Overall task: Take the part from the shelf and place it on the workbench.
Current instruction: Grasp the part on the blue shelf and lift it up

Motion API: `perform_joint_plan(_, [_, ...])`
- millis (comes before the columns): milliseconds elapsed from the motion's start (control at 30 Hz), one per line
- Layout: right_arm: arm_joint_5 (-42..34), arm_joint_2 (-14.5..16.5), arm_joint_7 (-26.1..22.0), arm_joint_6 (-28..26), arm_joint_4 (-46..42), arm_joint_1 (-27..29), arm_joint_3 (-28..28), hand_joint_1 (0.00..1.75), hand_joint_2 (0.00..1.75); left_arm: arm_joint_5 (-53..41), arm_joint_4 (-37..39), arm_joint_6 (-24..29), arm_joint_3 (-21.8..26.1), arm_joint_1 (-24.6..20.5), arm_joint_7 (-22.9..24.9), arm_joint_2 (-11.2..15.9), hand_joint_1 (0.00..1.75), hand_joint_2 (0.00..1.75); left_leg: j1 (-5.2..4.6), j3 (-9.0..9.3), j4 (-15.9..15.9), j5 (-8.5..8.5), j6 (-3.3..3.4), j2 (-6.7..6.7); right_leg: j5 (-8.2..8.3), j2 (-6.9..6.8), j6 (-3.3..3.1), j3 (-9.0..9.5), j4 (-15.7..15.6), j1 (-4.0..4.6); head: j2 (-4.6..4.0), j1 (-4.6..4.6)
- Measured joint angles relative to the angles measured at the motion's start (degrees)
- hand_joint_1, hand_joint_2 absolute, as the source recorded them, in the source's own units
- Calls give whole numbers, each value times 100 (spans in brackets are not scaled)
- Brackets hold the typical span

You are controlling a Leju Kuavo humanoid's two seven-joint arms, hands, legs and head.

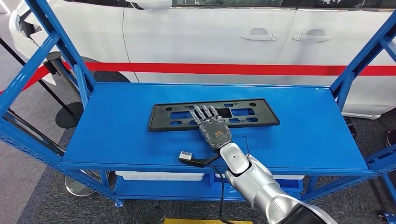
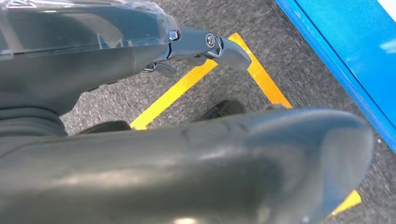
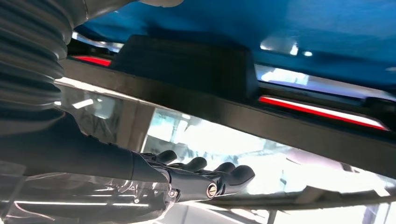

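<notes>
A white car (image 1: 210,37) with a red barrier belt in front of it stands right behind the blue metal shelf (image 1: 116,135), and the shelf's slanted blue struts frame it on both sides. A black stanchion base (image 1: 69,115) sits on the grey carpet off to the left. Below the top deck there's a white tray (image 1: 159,176); what's in it I can't make out. On the smooth blue deck lies the part (image 1: 252,116), a long flat black plastic frame with rectangular cutouts, lying lengthwise across the middle of the shelf. My right hand (image 1: 212,128) reaches out over its near edge, fingers stretched straight and slightly apart, lying on the frame, it seems, gripping nothing. My left hand (image 2: 205,46) hangs low over carpet and yellow floor tape (image 2: 187,84), fingers loose, nothing in them.
</notes>
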Motion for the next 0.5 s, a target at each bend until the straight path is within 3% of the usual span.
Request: perform_joint_plan(500, [29,5,496,607,276,-416,-153,0,175,-65,0,-78,-31,-3,19,-16,0,0,0,11,1,1,-1,0,1,0,1,12,0,0,0,0])
